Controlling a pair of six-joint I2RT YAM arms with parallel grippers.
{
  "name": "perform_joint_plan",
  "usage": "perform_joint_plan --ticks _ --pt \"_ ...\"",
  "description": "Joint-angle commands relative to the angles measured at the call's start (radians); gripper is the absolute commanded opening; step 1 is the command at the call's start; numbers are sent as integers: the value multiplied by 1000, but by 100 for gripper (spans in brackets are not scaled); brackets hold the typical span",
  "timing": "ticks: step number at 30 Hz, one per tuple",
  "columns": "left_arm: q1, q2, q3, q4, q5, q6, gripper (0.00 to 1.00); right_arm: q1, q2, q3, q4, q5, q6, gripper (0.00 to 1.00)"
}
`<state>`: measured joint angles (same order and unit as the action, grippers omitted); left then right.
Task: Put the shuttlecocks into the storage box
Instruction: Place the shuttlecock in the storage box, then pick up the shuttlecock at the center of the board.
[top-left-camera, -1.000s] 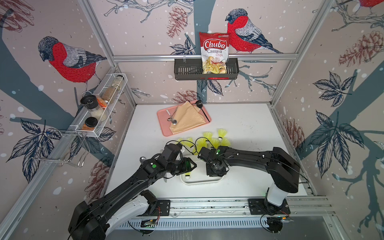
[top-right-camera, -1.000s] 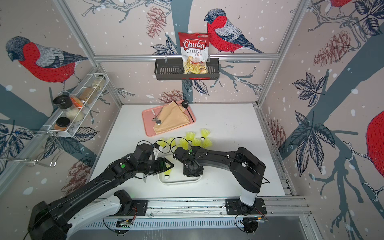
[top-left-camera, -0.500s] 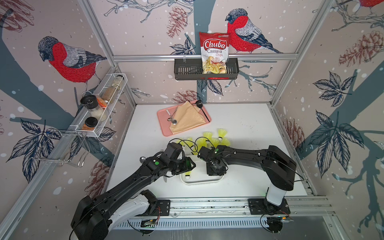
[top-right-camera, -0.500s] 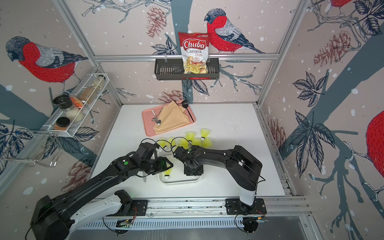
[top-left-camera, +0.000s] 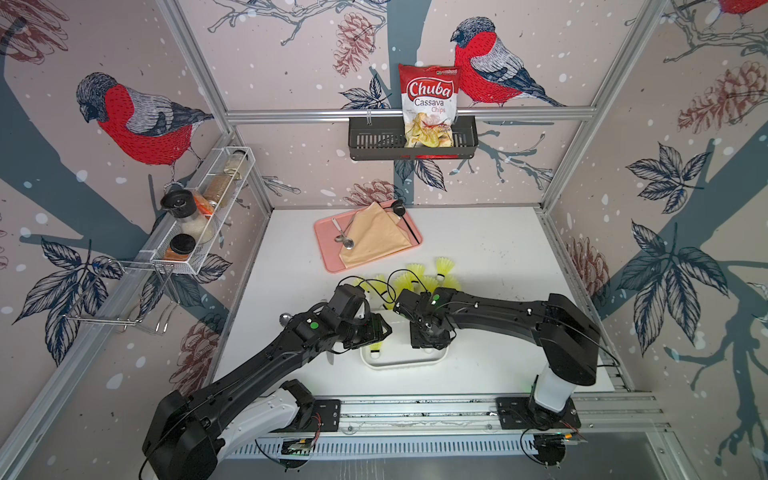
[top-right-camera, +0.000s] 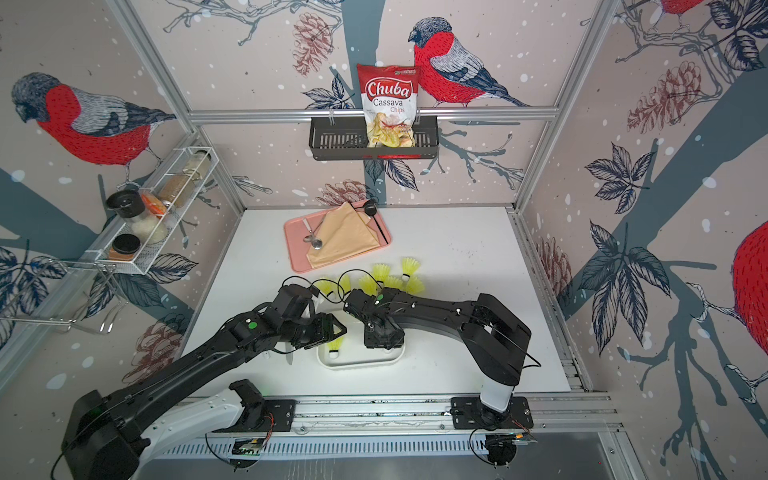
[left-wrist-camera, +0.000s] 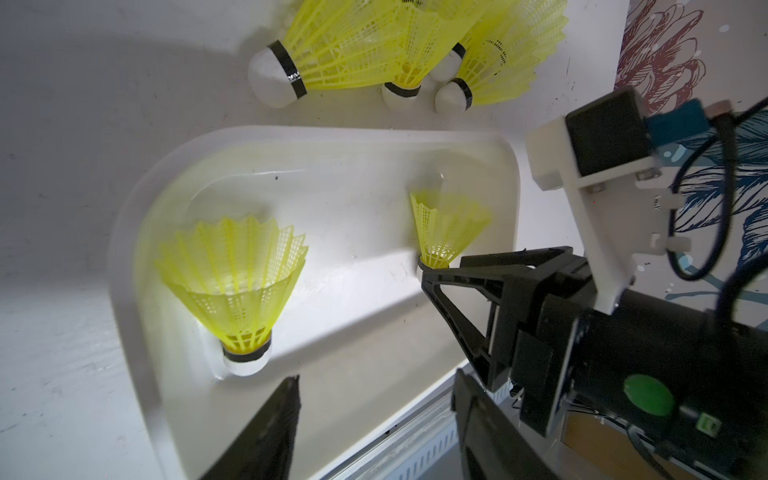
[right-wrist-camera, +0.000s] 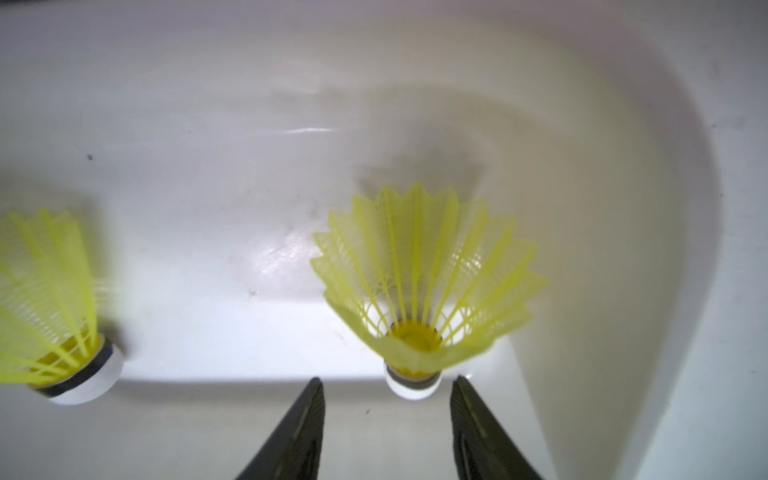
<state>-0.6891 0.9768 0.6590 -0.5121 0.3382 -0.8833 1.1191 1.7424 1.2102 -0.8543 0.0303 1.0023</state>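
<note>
The white storage box (top-left-camera: 399, 365) (top-right-camera: 357, 362) sits near the table's front edge. Two neon yellow shuttlecocks stand in it on their white tips: one (left-wrist-camera: 237, 270) (top-left-camera: 376, 348) at its left end, one (right-wrist-camera: 419, 274) (left-wrist-camera: 444, 228) at its right end. My right gripper (right-wrist-camera: 386, 386) (top-left-camera: 430, 345) hangs over that right one, open, with both jaws clear of the tip. My left gripper (left-wrist-camera: 376, 376) (top-left-camera: 380, 332) is open and empty over the box's left end. Several more shuttlecocks (top-left-camera: 415, 276) (top-right-camera: 382, 274) (left-wrist-camera: 353, 50) lie on the table just behind the box.
A pink tray (top-left-camera: 328, 249) with a tan cloth and a spoon lies at the back of the table. A black basket (top-left-camera: 374, 143) with a chips bag hangs on the back wall. A wire rack (top-left-camera: 199, 208) of jars hangs on the left wall.
My right gripper's jaws have spread apart and let go of the shuttlecock, which now stands in the box. The left arm has barely moved.
</note>
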Motion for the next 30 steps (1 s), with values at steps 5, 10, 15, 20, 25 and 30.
perform_joint_plan --ticks 5,10,15,20,25,30 --pt "2 -69 54 35 12 6 61 -6 -42 30 -74 41 31 54" --pt "2 -96 112 20 -24 -15 61 -20 -66 65 -104 56 33 56" --pt "29 -75 219 -56 -74 -16 61 -38 -104 120 -143 78 34 57" --pt "111 -15 295 -134 -69 -2 57 -89 -143 212 -143 102 -14 57" --pt "226 73 322 -188 -74 20 57 -180 -136 306 -70 51 -130 59" --pt "296 141 228 -81 -113 -3 56 -270 -44 390 54 -147 -276 62"
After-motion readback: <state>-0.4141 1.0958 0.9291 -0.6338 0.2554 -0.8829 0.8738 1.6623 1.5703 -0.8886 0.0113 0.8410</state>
